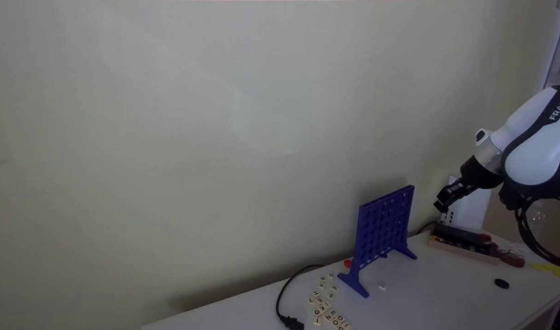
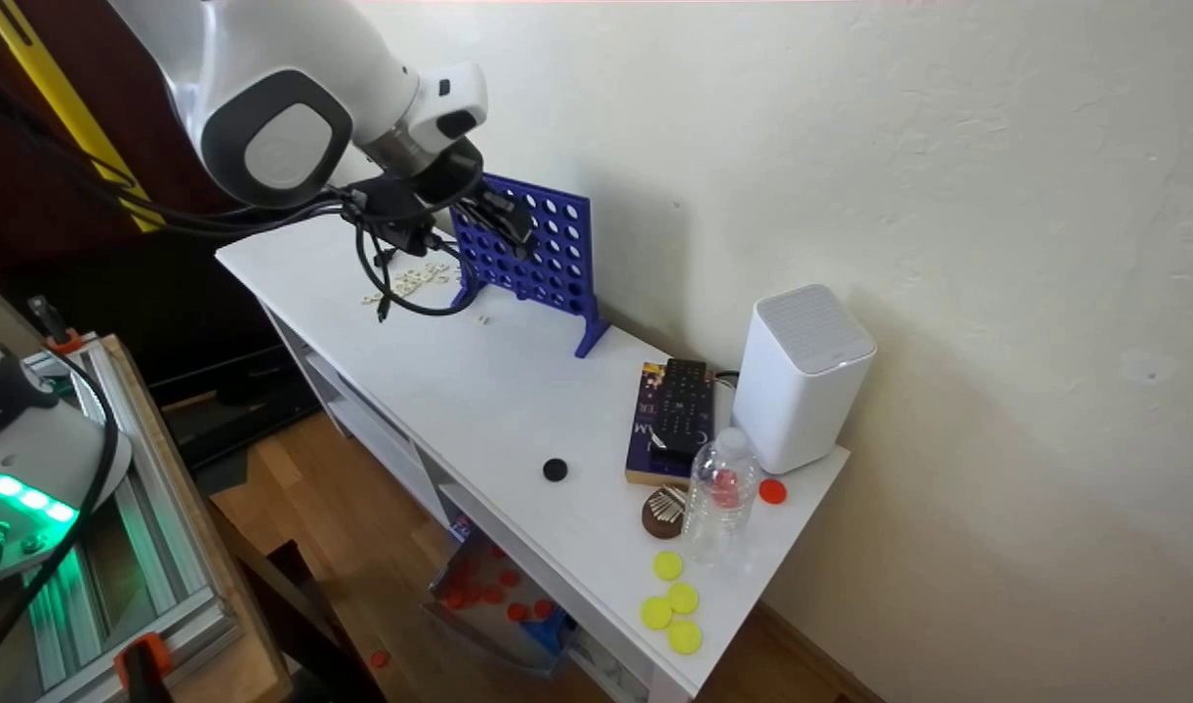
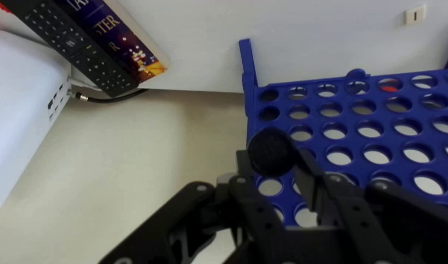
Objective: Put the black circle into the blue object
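In the wrist view my gripper (image 3: 274, 161) is shut on a black circle (image 3: 271, 151), held between its fingertips. The blue object (image 3: 316, 121), an upright grid with round holes, lies behind the disc in that view, near its end column. Whether the disc touches the grid cannot be told. Two holes of that column look filled dark (image 3: 269, 95). The grid stands on the table in both exterior views (image 1: 359, 238) (image 2: 585, 234). My gripper is raised near its upper end (image 1: 441, 205) (image 2: 520, 239). Another black disc (image 2: 555, 470) lies flat on the table (image 1: 502, 283).
A white box (image 2: 802, 381) stands by the wall. A book (image 2: 645, 439) with a black remote (image 2: 682, 405) lies beside it. A clear bottle (image 2: 721, 498), yellow discs (image 2: 684, 598) and a red disc (image 2: 772, 491) are near the table end. Letter tiles (image 1: 326, 307) and a cable (image 1: 282, 293) lie past the grid.
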`<action>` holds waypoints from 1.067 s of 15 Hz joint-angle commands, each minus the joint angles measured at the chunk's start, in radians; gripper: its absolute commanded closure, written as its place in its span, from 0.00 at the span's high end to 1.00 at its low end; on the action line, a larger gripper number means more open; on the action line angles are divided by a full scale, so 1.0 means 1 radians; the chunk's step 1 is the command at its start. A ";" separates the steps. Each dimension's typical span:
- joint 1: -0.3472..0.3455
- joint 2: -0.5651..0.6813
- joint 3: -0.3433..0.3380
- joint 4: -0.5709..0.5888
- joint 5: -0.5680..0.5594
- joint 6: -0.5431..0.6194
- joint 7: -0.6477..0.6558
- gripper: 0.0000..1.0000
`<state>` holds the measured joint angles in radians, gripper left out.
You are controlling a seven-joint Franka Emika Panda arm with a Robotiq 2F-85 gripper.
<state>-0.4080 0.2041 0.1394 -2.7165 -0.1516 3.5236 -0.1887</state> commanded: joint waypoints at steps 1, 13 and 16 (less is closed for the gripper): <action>-0.023 -0.066 0.001 -0.057 -0.019 0.091 0.012 0.10; 0.133 -0.036 -0.151 -0.025 -0.019 0.118 0.028 0.35; 0.049 -0.031 -0.108 -0.024 -0.052 0.140 0.001 0.10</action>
<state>-0.3267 0.1688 0.0419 -2.7419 -0.1532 3.6406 -0.1825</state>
